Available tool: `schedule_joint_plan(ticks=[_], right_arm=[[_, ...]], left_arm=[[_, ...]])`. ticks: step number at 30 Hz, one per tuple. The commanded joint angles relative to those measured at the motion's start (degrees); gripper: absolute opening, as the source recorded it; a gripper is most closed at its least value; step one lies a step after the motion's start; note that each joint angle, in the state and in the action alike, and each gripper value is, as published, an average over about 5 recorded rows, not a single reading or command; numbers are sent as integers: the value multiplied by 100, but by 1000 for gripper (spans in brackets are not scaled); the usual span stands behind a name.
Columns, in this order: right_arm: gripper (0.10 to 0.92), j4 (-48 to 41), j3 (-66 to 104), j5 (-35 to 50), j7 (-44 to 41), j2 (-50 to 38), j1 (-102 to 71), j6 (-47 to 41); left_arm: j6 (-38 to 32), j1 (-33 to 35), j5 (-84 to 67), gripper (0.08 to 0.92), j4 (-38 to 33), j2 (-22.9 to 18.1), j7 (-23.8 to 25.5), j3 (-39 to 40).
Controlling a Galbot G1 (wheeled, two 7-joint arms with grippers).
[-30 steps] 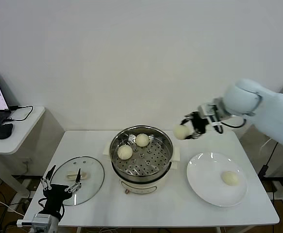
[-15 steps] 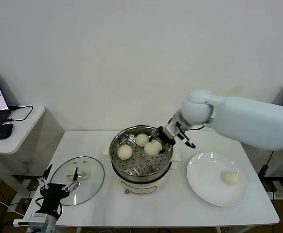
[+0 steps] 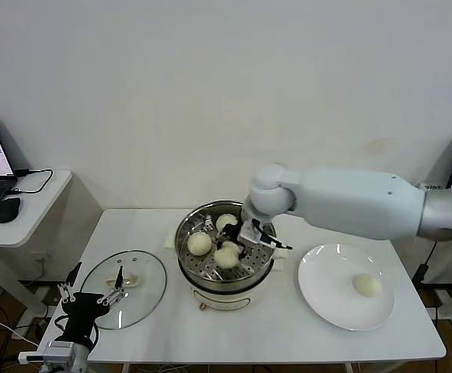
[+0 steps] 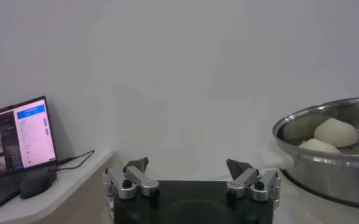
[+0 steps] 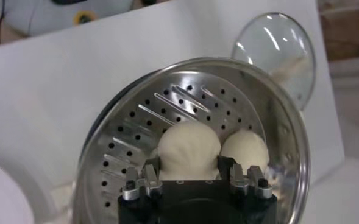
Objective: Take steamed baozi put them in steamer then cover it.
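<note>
One baozi (image 5: pixel 188 143) pinched by right pincer (image 5: pixel 190 173) inside steamer (image 5: pixel 136 128) | left pincer (image 4: pixel 188 170) spread | head and right wrist views: plate (image 3: pixel 331 299)

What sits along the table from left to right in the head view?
Left gripper → cover → steamer with the right gripper over it → white plate → last baozi.
</note>
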Motion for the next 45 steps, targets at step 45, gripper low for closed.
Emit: schedule_joint_plan(ticks=[45], right_arm=[[823, 771, 818, 481, -1068, -4277, -280, -2693]], left_arm=[[9, -161, -15, 823, -28, 156, 12, 180]])
